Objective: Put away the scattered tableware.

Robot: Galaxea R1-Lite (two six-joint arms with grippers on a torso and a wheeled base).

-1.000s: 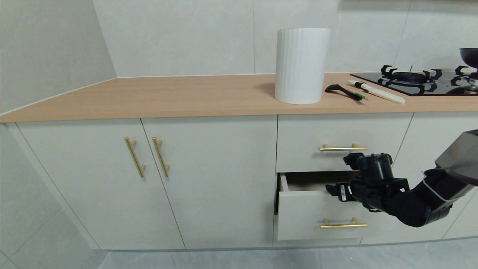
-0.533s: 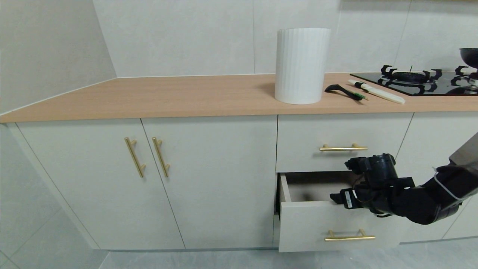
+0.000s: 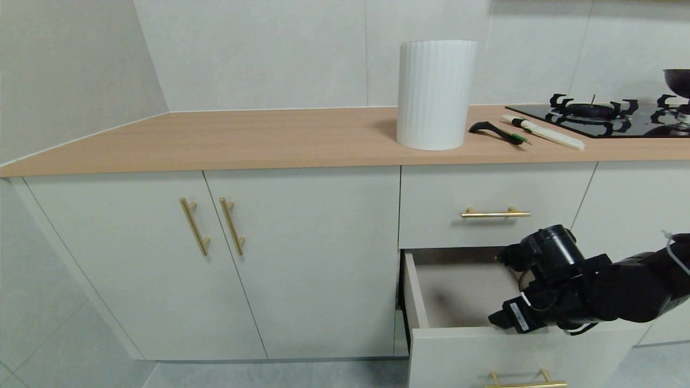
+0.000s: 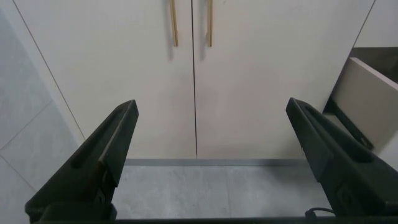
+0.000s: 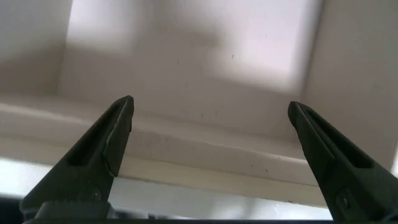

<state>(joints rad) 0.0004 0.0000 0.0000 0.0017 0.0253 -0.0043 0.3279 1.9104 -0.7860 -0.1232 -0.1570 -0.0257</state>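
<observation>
A black utensil (image 3: 496,131) and a white knife (image 3: 544,132) lie on the wooden counter (image 3: 242,137) beside the hob. Below them the lower drawer (image 3: 458,293) stands pulled out, and the part of its inside that I can see is bare. My right gripper (image 3: 506,319) sits at the drawer's front edge, on the right side. In the right wrist view, the right gripper (image 5: 208,109) is open, with the drawer's front lip (image 5: 205,168) running between its fingers. In the left wrist view, my left gripper (image 4: 211,112) is open and faces the cabinet doors (image 4: 193,74) low near the floor.
A tall white ribbed container (image 3: 435,94) stands on the counter left of the utensils. The black gas hob (image 3: 604,116) with a dark pot (image 3: 678,81) is at the far right. The upper drawer (image 3: 496,214) is shut. Double doors (image 3: 215,226) with gold handles are shut at left.
The lower drawer has slid much farther out toward me. My right gripper has come toward me along with the drawer's front edge.
</observation>
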